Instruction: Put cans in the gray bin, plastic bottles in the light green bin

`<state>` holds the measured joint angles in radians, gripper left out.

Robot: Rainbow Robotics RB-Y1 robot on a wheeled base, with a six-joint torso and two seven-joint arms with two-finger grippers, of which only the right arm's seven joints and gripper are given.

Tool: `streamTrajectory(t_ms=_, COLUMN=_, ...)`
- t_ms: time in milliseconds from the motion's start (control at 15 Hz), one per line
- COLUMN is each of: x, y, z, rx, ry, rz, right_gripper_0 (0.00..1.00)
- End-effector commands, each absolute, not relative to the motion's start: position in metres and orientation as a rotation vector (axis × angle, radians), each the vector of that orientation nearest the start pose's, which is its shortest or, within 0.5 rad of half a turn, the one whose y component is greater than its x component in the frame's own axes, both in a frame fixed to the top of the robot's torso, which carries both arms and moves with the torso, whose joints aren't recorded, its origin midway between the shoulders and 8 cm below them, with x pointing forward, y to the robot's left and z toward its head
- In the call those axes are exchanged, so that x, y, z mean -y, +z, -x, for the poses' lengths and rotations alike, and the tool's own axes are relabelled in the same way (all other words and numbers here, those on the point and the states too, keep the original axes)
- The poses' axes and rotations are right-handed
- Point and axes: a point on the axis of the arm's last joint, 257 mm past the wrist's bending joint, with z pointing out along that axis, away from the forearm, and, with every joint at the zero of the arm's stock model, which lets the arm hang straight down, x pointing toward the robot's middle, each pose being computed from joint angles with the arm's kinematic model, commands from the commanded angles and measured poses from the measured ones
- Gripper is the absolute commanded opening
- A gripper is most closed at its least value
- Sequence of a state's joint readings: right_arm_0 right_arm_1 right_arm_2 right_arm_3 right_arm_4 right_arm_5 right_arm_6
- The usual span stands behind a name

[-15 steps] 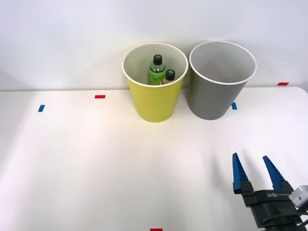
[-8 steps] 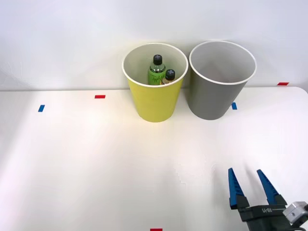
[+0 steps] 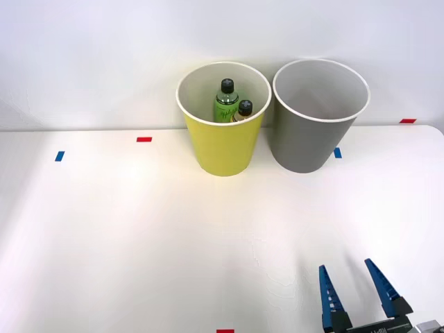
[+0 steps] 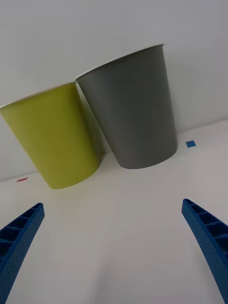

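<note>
Your right gripper [image 3: 354, 288] hangs empty, fingers spread, well in front of the gray bin [image 3: 312, 132]. Keep it low and clear. Just beside that bin, the light green bin [image 3: 223, 142] holds both plastic bottles [image 3: 232, 106], caps up. The gray bin's floor is hidden; no cans visible.

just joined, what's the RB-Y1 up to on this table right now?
Sorting into bins. Two black-capped plastic bottles stand inside the tall yellow-green bucket. The matching gray bucket beside it looks empty as far as its inside shows. The right gripper is open with nothing between its blue ribbed fingers, low over the white table at the near right, well short of both bins.
</note>
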<state>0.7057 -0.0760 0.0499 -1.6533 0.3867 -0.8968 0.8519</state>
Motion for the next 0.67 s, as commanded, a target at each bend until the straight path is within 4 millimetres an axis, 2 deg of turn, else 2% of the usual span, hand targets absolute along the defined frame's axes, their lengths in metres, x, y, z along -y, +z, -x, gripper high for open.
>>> streamTrajectory(t_ms=67, x=0.21, y=-0.264, z=-0.271, rx=-1.345, ry=0.386, rz=-0.051, right_gripper_0=1.0)
streamTrajectory(t_ms=400, x=0.211, y=-0.269, z=-0.247, rx=-1.351, ry=0.248, rz=-0.081, right_gripper_0=1.0)
streamTrajectory(t_ms=667, x=0.208, y=-0.272, z=-0.227, rx=-1.359, ry=0.248, rz=-0.131, right_gripper_0=1.0)
